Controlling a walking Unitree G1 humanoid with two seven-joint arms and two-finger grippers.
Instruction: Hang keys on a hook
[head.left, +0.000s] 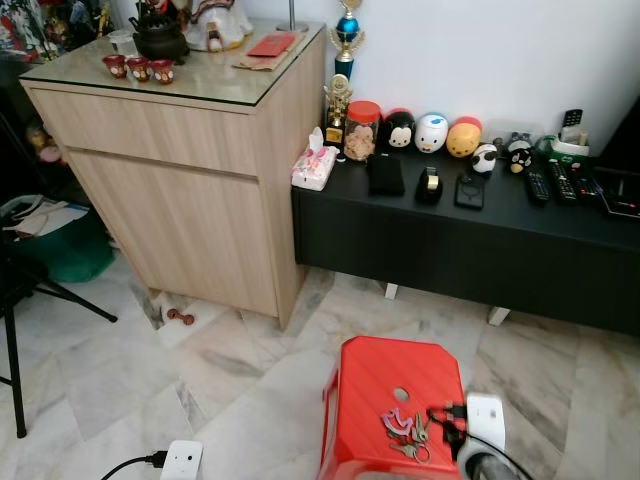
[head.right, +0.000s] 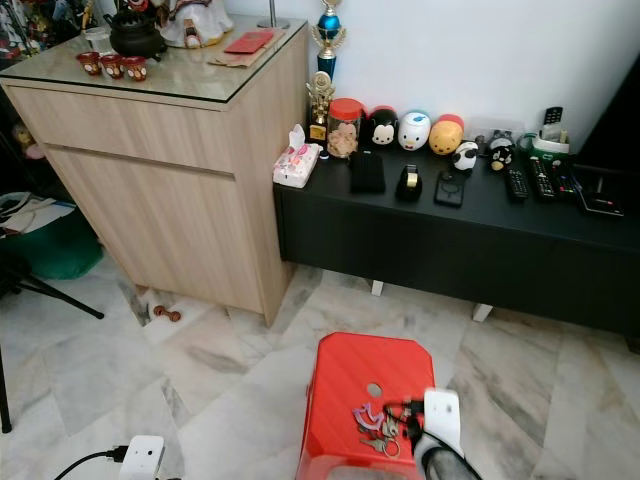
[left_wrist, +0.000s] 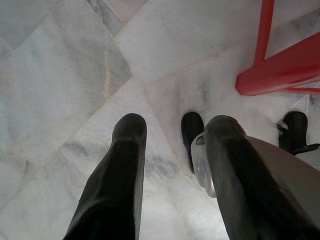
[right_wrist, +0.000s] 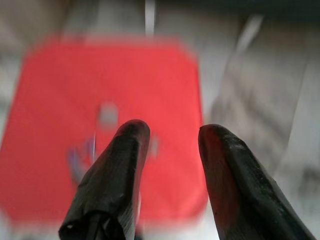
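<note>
A bunch of keys (head.left: 408, 434) with pink and blue tags lies on the near right part of a red plastic stool (head.left: 385, 380). My right gripper (head.left: 449, 421) hovers just to the right of the keys, over the stool's edge. In the right wrist view its fingers (right_wrist: 131, 150) stand open with nothing between them, and the blurred keys (right_wrist: 80, 161) lie beyond on the red seat. My left gripper (left_wrist: 175, 125) hangs open over the marble floor, beside a leg of the stool (left_wrist: 280, 70).
A light wooden cabinet (head.left: 190, 160) stands at the back left, and a low black console (head.left: 470, 235) with figurines and remotes at the back right. My white left wrist camera with a cable is above the floor at the near left. Black stand legs (head.left: 15, 330) are at the far left.
</note>
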